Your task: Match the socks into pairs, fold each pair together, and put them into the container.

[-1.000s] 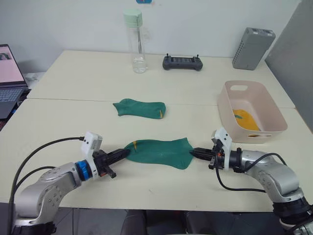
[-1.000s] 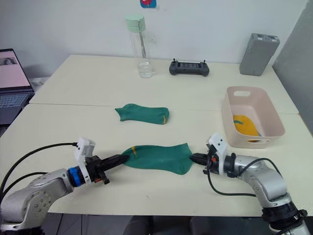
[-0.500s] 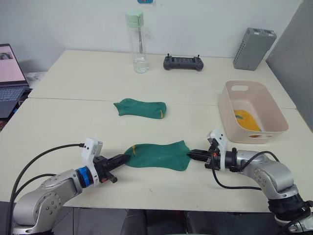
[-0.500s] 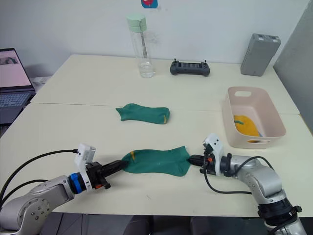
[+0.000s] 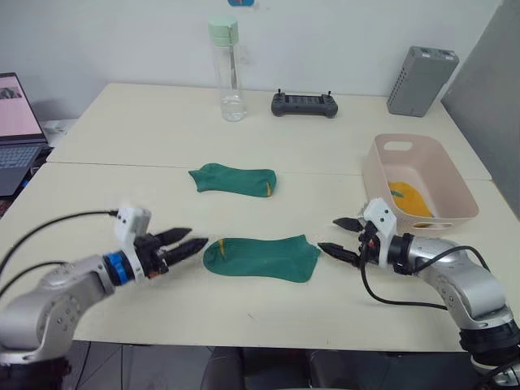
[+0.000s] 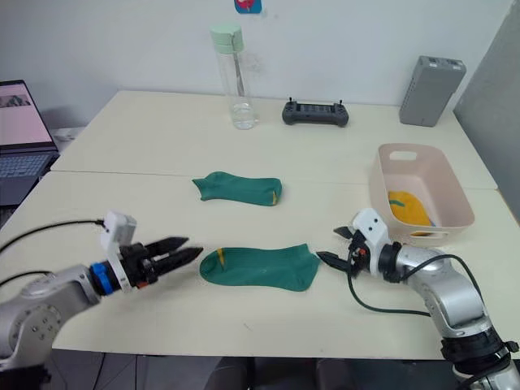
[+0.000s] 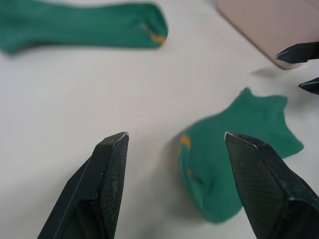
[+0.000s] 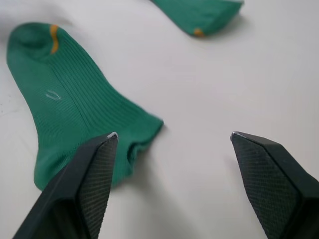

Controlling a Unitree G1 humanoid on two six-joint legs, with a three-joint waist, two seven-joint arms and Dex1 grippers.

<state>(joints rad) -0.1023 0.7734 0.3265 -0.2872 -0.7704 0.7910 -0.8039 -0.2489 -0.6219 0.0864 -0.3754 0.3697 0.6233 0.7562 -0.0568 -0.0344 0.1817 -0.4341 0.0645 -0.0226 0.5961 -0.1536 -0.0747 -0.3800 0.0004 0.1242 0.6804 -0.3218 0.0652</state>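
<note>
Look at the near green sock (image 5: 260,257) in the lower middle of the head view. It lies flat on the table (image 5: 122,138), and its long way runs side to side, from one gripper to the other.

Your left gripper (image 5: 180,243) is at the lower left, just beside the toe end with the yellow mark. Its fingers are spread wide and hold nothing. Your right gripper (image 5: 340,237) is at the lower right, just beside the cuff end. Its fingers are spread wide too, and nothing is in them.

So each gripper is near its own end of the sock, and neither one touches it.

The other green sock (image 5: 233,178) lies above it, in the middle of the frame, well apart. It also lies side to side, and I think it is nearer your left arm.

The container (image 5: 455,187) sits at the right, close to your right arm. A yellow sock (image 5: 409,200) lies inside it.
</note>
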